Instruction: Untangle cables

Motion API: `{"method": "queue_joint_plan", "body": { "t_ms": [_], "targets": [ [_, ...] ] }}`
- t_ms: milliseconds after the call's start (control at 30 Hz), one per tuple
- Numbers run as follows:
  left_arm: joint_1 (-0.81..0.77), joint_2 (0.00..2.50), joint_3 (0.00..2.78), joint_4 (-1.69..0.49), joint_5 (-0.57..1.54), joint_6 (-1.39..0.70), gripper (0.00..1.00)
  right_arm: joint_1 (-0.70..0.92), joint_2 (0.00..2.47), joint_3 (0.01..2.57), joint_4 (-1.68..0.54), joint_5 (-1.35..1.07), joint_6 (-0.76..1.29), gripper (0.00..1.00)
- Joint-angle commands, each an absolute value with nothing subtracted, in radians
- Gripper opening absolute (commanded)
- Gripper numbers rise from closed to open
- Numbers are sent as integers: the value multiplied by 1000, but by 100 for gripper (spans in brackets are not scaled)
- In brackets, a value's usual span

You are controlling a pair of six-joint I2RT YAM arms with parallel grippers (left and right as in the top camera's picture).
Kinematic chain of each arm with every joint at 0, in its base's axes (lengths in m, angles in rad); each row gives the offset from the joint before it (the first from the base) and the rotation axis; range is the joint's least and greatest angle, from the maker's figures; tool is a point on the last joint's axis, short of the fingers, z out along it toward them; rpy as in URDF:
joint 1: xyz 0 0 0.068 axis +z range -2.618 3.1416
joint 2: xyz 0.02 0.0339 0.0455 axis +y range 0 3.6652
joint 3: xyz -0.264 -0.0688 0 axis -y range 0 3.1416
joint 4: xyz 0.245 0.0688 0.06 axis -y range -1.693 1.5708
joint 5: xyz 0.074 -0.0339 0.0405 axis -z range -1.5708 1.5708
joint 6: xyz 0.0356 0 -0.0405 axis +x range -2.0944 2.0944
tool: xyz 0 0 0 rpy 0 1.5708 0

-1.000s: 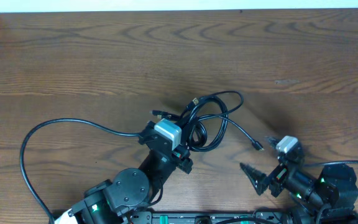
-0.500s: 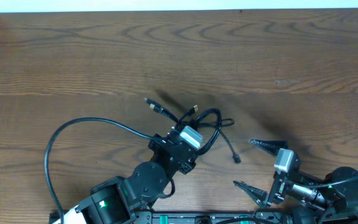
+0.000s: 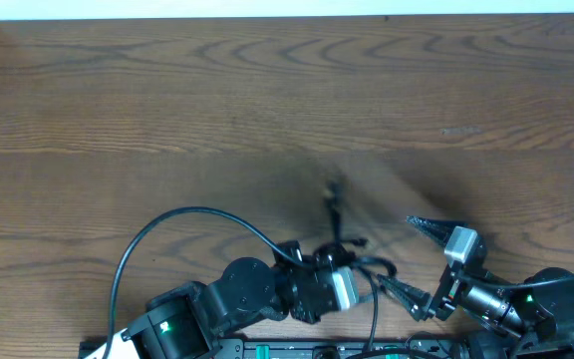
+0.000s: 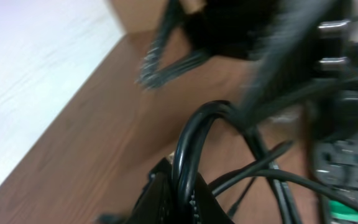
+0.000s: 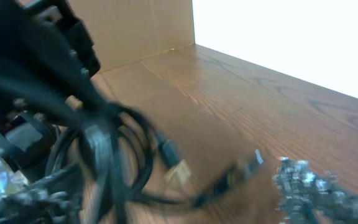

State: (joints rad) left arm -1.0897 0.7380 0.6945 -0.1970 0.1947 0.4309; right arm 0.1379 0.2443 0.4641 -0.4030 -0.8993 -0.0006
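Note:
The cables [image 3: 339,231] are a bundle of thin black cords, blurred by motion, trailing from mid-table toward the front edge. My left gripper [image 3: 345,289] is shut on a loop of them. The left wrist view shows the loop [image 4: 194,134] clamped between the jaws [image 4: 180,190]. My right gripper [image 3: 417,261] is open just right of the bundle, its fingers spread wide. In the right wrist view the cables [image 5: 114,152] lie between and ahead of the open fingers [image 5: 179,196], and a small plug end [image 5: 179,171] shows near the middle.
A thicker black cable [image 3: 167,224] wired to the left arm arcs over the table at the front left. The wooden table [image 3: 267,90] stretches to a white edge at the back. A wooden wall [image 5: 129,31] stands at the far left side.
My left gripper has dragged the cable bundle from mid-table toward the front edge and to the right. The right gripper has stayed open and now sits beside the bundle.

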Motion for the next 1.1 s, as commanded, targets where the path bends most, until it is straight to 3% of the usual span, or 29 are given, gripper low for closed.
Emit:
{"method": "queue_joint_plan", "body": {
  "t_ms": [0, 67, 200, 267, 400, 433, 667, 800, 933, 1067],
  "targets": [
    [-1092, 730, 725, -178, 340, 479, 7, 132, 244, 464, -407, -897, 14, 84],
    [-1092, 730, 725, -163, 340, 479, 8, 132, 244, 463, -409, -921, 14, 79],
    [-1092, 731, 725, -117, 358, 479, 7, 132, 244, 463, -411, -978, -14, 79],
    [-1092, 731, 725, -98, 378, 479, 7, 132, 244, 463, -410, -1004, -31, 70],
    [-1092, 748, 725, -88, 400, 479, 8, 132, 244, 463, -406, -1005, -42, 4],
    [-1092, 755, 725, -88, 400, 479, 7, 132, 244, 463, -407, -1005, -42, 1],
    [-1092, 802, 725, -25, 307, 450, 8, 132, 244, 463, -406, -995, -41, 1],
    [-1092, 801, 725, 3, 113, 294, 54, 132, 244, 463, -408, -858, 44, 1],
    [-1092, 793, 725, -1, -110, 82, 77, 132, 244, 463, -409, -722, 152, 1],
    [-1092, 785, 725, -39, -307, -149, 86, 132, 244, 463, -424, -619, 226, 1]
  ]
}}
